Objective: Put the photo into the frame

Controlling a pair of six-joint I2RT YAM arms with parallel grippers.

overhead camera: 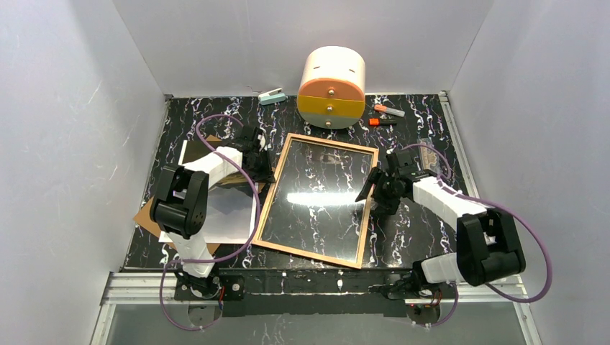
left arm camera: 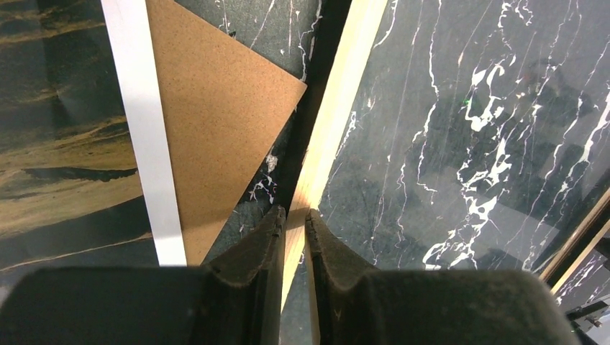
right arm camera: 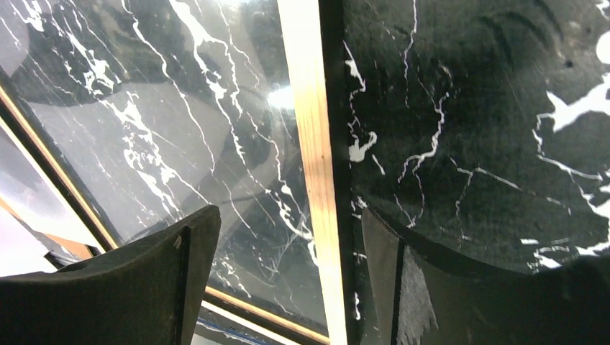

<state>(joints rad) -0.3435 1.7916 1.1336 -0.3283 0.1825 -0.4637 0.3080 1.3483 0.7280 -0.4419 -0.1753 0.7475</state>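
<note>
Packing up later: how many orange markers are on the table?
2. One marker lies right of the drawer box; the other marker lies just in front of it. Others may be hidden.

A flat brown cardboard backing board (left arm camera: pixel 223 108) is seen just ahead and left of the left gripper (left arm camera: pixel 295 214), on a black, white-veined marble tabletop (overhead camera: pixel 417 136). Well beyond the right gripper (overhead camera: pixel 378 185), a round cream-and-orange drawer box (overhead camera: pixel 331 88) is stood. It is flanked by orange markers (overhead camera: pixel 385 115) on its right and a small pale-green clip-like item (overhead camera: pixel 272 96) on its left.
</note>
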